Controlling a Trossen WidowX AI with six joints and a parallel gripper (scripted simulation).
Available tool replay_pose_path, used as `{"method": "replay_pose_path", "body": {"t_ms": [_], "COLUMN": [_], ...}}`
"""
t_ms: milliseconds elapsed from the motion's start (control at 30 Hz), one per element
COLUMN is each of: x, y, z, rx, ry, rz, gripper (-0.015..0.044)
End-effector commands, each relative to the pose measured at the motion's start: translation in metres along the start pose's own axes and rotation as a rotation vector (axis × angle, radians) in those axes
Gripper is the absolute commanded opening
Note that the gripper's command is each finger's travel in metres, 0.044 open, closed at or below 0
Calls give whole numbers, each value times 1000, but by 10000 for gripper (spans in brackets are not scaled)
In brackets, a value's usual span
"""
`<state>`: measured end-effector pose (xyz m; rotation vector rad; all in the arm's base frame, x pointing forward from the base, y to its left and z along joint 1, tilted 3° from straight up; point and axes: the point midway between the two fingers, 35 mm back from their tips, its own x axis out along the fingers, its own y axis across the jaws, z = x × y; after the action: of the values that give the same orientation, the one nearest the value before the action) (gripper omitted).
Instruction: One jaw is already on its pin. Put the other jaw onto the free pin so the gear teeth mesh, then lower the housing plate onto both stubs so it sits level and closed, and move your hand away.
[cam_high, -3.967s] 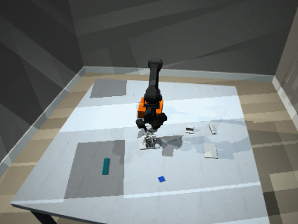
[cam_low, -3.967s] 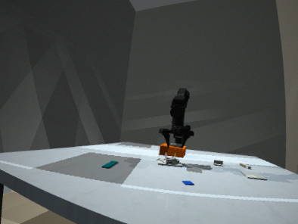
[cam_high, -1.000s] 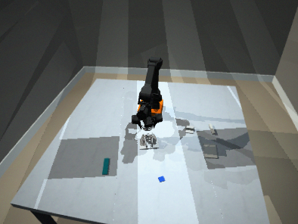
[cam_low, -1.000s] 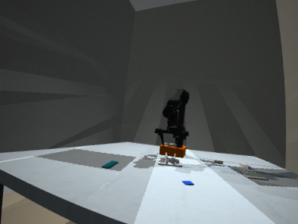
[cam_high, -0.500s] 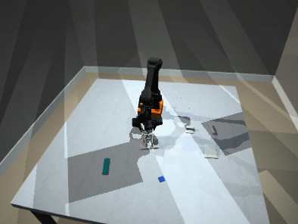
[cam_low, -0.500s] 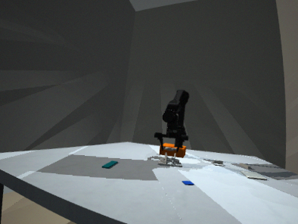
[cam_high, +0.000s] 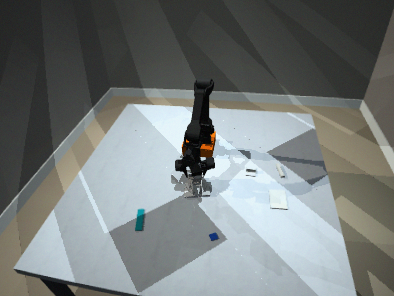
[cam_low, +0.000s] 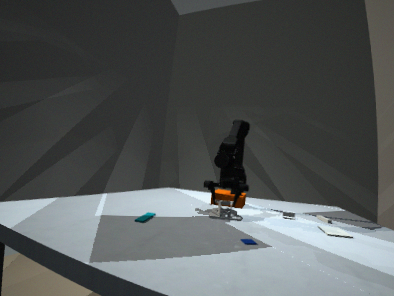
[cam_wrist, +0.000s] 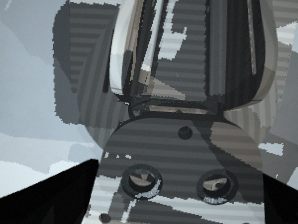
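My gripper (cam_high: 195, 176) (cam_low: 224, 202) (cam_wrist: 174, 174) is shut on the housing plate (cam_wrist: 187, 155), a rounded plate with two ringed holes and a smaller one, gripped at its sides. The plate is over the grey mechanism, whose base (cam_low: 226, 216) lies on the table in front of the arm. Two long curved jaws, left (cam_wrist: 116, 60) and right (cam_wrist: 269, 65), extend away beyond the plate's edge in the wrist view. The plate hides their inner ends, so the pins, stubs and gear teeth do not show. I cannot tell whether the plate touches the stubs.
An orange block (cam_high: 209, 145) (cam_low: 229, 198) is at the arm's foot. A teal bar (cam_high: 140, 220) (cam_low: 145, 217) and a blue square (cam_high: 214, 236) (cam_low: 248, 241) lie in front. To the right are a small pale stand (cam_high: 251, 172), a pale bar (cam_high: 280, 170) and a white plate (cam_high: 278, 199) (cam_low: 336, 231).
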<state>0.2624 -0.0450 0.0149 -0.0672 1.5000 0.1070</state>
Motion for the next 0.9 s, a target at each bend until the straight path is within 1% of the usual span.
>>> {"method": "replay_pose_path", "body": {"t_ms": [0, 867], "x": [9, 11], "y": [1, 1], "z": [-3, -3], "rx": [4, 13], "ry": [13, 13], "rz": [7, 7], "gripper": [351, 351]}}
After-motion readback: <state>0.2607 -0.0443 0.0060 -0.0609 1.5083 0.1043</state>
